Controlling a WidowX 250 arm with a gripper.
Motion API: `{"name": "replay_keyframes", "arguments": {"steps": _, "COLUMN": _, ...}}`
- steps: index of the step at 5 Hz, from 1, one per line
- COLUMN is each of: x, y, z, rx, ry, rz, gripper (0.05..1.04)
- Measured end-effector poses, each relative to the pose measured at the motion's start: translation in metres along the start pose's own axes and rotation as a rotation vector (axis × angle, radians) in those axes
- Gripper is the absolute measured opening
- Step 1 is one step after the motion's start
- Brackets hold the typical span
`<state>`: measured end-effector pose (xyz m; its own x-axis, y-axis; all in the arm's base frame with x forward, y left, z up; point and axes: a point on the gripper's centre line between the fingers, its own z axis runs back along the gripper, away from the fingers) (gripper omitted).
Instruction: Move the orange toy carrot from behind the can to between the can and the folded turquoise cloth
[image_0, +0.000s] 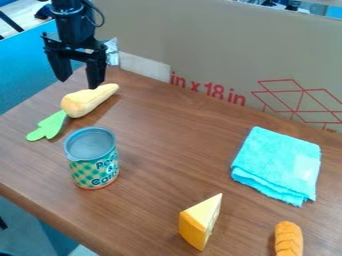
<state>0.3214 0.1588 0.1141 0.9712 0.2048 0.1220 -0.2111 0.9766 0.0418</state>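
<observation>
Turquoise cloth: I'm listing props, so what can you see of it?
The turquoise cloth looks soft and fluffy, folded into a rough square, its stacked layers showing along the near edge. A paler patch marks its right part. It lies flat on the brown wood-grain table, touching nothing else.

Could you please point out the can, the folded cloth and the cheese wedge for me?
Can (95, 172): camera view, on its patterned side.
Folded cloth (278, 159): camera view, on its top layer.
Cheese wedge (193, 228): camera view, on its side.
</observation>
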Motion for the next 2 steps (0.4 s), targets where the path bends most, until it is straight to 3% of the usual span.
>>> {"name": "replay_keyframes", "arguments": {"steps": 1, "x": -0.003, "y": -0.002, "z": -0.013, "rx": -0.01, "ry": 0.039, "rz": -0.003, "gripper": 1.001}}
{"name": "replay_keyframes", "arguments": {"steps": 2, "x": 0.013, "y": 0.003, "z": -0.027, "rx": -0.006, "ry": 0.022, "rz": -0.013, "gripper": 1.001}}
